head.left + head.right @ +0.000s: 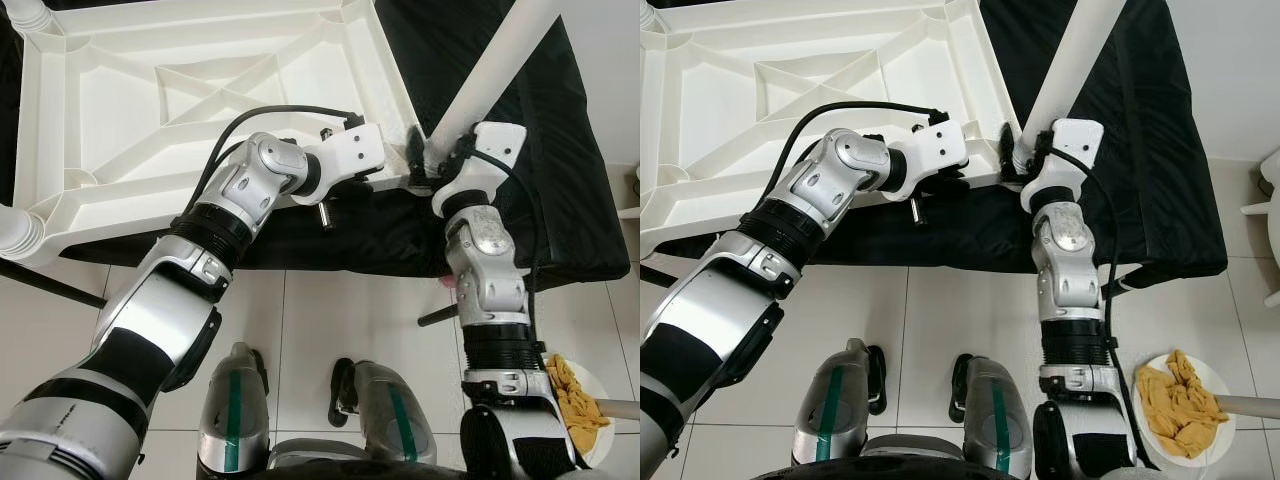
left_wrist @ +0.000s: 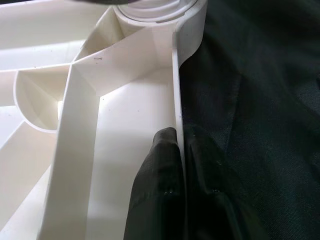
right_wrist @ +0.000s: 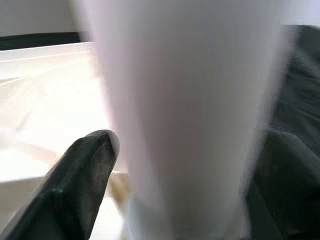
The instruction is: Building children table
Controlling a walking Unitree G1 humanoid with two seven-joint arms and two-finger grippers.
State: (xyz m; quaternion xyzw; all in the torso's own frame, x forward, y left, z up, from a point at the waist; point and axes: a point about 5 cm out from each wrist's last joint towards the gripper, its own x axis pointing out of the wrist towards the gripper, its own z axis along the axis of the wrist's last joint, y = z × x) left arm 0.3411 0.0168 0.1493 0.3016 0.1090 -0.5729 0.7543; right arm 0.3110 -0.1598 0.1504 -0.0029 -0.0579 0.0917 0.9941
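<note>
- White plastic tabletop (image 1: 200,90) lies upside down on a black cloth (image 1: 540,170), its ribbed underside facing up.
- Its near right corner sits just in front of both claws; the near edge runs leftward to a round leg socket (image 1: 20,232) at the near left corner, which overhangs the tiled floor (image 1: 340,310).
- Left claw (image 2: 181,165) is clamped on the tabletop's thin side rim, one finger (image 2: 157,180) inside against the white wall, the other outside over the cloth.
- Right claw (image 3: 185,165) is closed around a white leg (image 1: 495,65), its fingers (image 3: 82,185) on either side of the tube close to the lower end.
- That leg stands tilted, its foot at the tabletop's near right corner and its upper end leaning away to the robot's right, over the cloth.
- Black cloth stays bare to the right of the leg, out to its right edge; its near edge ends well above the floor.
- On the floor at the robot's right sits a white plate (image 1: 1220,385) with yellow cloth (image 1: 1175,405) in it, well apart from the tabletop.
</note>
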